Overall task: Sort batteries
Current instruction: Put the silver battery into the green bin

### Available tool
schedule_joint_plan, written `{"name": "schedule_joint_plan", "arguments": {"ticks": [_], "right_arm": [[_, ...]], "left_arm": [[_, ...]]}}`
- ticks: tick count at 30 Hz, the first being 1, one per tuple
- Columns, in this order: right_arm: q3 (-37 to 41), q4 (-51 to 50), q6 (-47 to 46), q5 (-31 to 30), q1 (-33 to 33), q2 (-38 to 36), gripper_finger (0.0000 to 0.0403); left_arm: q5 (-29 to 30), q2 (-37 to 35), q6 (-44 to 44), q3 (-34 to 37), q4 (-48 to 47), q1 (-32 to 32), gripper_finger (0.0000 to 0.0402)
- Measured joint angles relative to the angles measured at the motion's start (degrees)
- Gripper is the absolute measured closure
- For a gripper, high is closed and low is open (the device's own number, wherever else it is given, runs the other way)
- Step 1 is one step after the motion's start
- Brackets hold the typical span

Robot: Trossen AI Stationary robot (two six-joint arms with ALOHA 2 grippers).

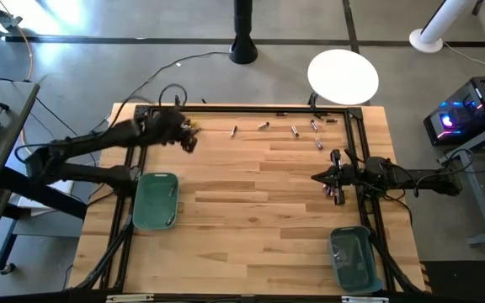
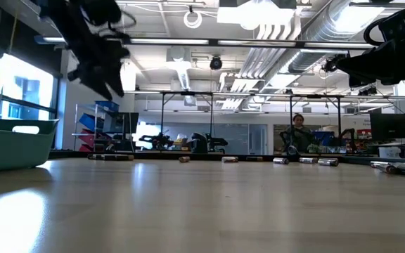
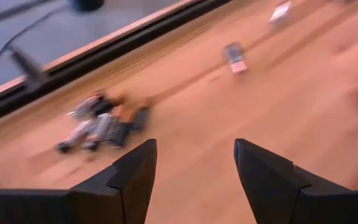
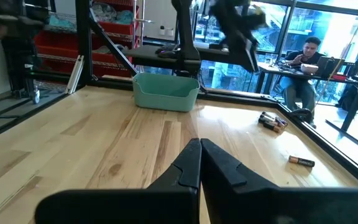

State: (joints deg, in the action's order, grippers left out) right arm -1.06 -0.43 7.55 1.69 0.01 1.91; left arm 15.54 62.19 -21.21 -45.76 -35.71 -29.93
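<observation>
Wooden table (image 1: pixel 251 185) seen from above, counted.
On it: two teal bins (image 1: pixel 156 202), two robot arms (image 1: pixel 91 145), roughly a dozen scattered batteries (image 1: pixel 295 130).

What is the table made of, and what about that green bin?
The table looks like wood: pale planks with grain lines and a light sheen, probably varnished. The green bin looks like plastic: one even teal colour, smooth matte walls and rounded moulded edges.

Small cylindrical batteries (image 1: pixel 294 130) lie scattered along the table's far and right edges.
</observation>
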Motion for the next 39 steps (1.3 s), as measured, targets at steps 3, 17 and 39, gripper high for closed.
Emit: {"name": "schedule_joint_plan", "arguments": {"ticks": [3,17,39], "right_arm": [[0.0,0.0,0.0,0.0,0.0,0.0,0.0402],[0.0,0.0,0.0,0.0,0.0,0.0,0.0402],[0.0,0.0,0.0,0.0,0.0,0.0,0.0402]], "left_arm": [[-1.6,6.0,6.1,-2.0,-1.8,-8.2,0.0195],[-1.2,37.3,39.2,-20.0,-21.0,-21.0,0.0195],[4.3,46.3,57.5,-20.0,-14.8,-23.4,0.0207]]}}
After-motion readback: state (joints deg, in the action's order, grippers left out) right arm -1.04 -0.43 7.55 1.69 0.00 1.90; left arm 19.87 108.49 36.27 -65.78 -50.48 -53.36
